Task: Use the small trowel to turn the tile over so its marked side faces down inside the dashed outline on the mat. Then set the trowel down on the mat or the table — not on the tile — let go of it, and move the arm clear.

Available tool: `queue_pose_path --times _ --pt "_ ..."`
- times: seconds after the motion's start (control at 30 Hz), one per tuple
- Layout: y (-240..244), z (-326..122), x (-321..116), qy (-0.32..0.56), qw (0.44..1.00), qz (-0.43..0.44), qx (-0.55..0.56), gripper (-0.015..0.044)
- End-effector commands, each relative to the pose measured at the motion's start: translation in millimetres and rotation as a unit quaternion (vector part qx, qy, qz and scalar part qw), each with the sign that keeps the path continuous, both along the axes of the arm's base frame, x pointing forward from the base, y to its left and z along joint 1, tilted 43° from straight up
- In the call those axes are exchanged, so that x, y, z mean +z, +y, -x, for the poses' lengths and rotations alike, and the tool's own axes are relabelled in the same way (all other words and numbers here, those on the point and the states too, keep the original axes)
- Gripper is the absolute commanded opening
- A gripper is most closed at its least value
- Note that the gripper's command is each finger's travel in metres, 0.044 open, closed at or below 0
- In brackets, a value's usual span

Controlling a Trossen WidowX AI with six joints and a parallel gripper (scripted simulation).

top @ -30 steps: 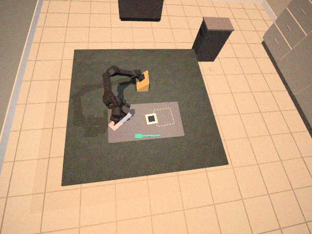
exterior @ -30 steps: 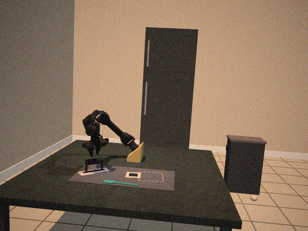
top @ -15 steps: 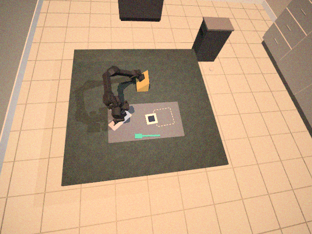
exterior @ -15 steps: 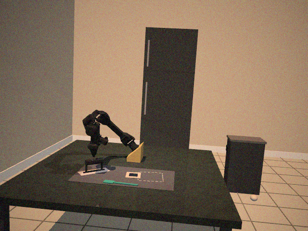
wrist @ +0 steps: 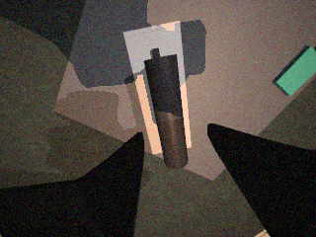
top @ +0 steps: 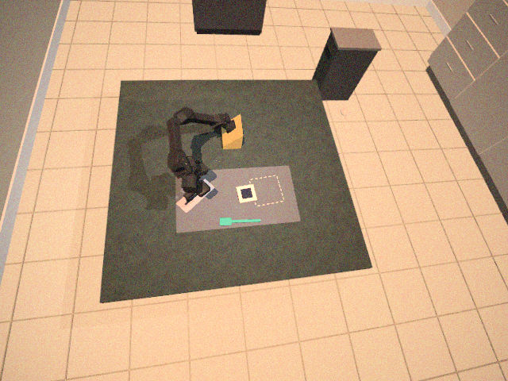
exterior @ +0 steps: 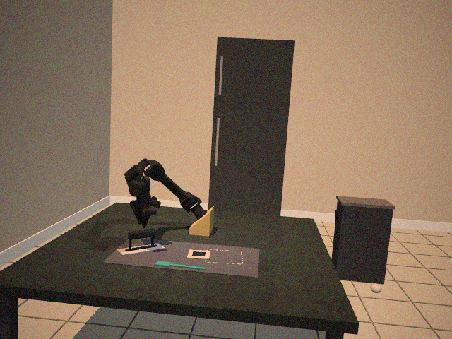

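Note:
The trowel, a pale flat plate point(top: 186, 205) point(exterior: 123, 251) point(wrist: 148, 41) with a raised black handle point(exterior: 141, 233) point(wrist: 170, 114), lies at the mat's left end. My gripper point(exterior: 145, 223) point(wrist: 175, 132) is open and empty above the handle, its fingertips on either side of the handle's near end in the wrist view. The cream tile point(top: 246, 193) point(exterior: 198, 253) lies flat, its dark square mark facing up. It is at the left edge of the dashed outline point(top: 283, 201) point(exterior: 242, 257), mostly outside it. The arm partly hides the trowel in the top view.
A green flat-bladed tool point(top: 225, 221) point(exterior: 162, 263) point(wrist: 298, 73) lies along the front edge of the grey mat point(top: 282, 215) point(exterior: 251, 270). A yellow wedge point(top: 232, 141) point(exterior: 203, 226) stands behind the mat, beside the arm's base. The dark table point(top: 246, 258) point(exterior: 292, 292) extends around the mat.

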State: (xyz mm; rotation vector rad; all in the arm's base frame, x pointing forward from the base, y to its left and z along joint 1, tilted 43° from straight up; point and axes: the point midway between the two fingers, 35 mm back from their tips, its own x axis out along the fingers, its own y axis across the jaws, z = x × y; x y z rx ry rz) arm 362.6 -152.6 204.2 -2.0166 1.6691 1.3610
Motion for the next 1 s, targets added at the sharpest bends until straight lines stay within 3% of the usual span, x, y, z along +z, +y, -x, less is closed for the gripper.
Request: queue_pose_path --times 0.0,0.97 --pt "0 0 1 0.022 0.999 0.000 0.025 0.0270" --pt "-27 2 -28 0.022 0.999 0.001 0.025 0.0270"
